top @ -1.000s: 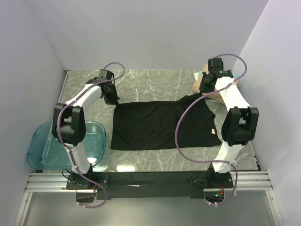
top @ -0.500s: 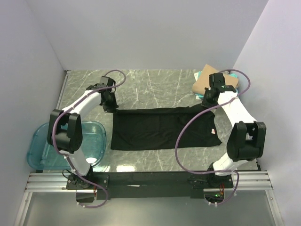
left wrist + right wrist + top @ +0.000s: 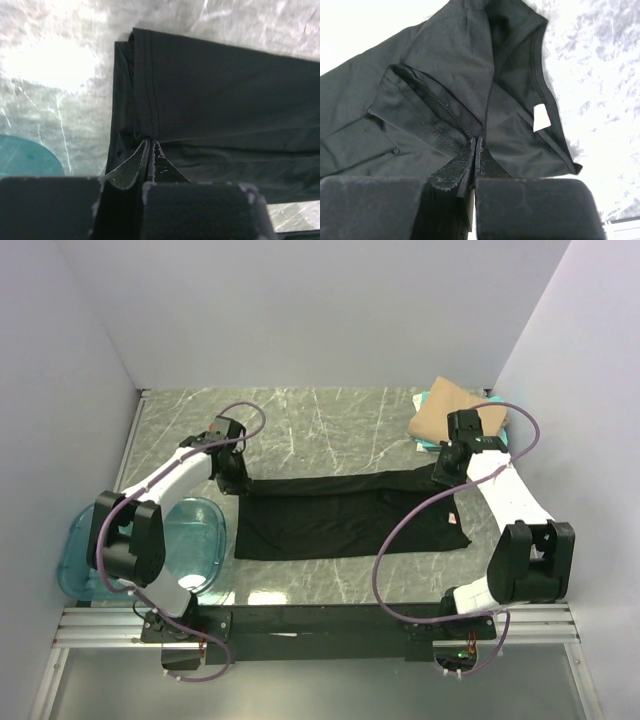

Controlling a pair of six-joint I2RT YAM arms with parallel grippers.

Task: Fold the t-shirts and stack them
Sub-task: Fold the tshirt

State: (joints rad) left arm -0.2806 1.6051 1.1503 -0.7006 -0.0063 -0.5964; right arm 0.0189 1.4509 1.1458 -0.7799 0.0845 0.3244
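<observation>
**Black shirt mid-fold, both far corners pinched**

The black t-shirt (image 3: 340,518) is laid sideways across the middle of the table (image 3: 330,415), with the hem end toward the left arm and the collar end toward the right arm. Its far long edge is raised and drawn over the near half, so a narrow doubled band is seen from the top camera.

The left gripper (image 3: 150,144) is clamped on the stitched hem corner, with the jaws pressed together and cloth between them. The right gripper (image 3: 476,141) is likewise clamped on a seamed edge at the collar/shoulder end, and a white neck label (image 3: 540,118) is seen just beside it. Both grips are on the black shirt only.

The tan t-shirt (image 3: 452,410) is already folded at the far right corner, on top of the teal t-shirt (image 3: 424,399), of which only a sliver is visible. A blue plastic tub (image 3: 135,545) sits off the near left edge, under the left arm.

Step in hand, as judged: the first lengthwise fold of the last shirt, far edge being brought over to near edge. The other shirts look done.

Next move, as judged:
- The pinched edge has to be carried toward the near edge at equal pace by both arms, with the cloth kept taut between them.
- The edges are to be lined up, lowered onto the table, then let go together.
- A crosswise fold is then needed before the shirt is placed on the tan one.

Risk: if one arm leads, the fold line will be skewed or the lower layer dragged.
</observation>
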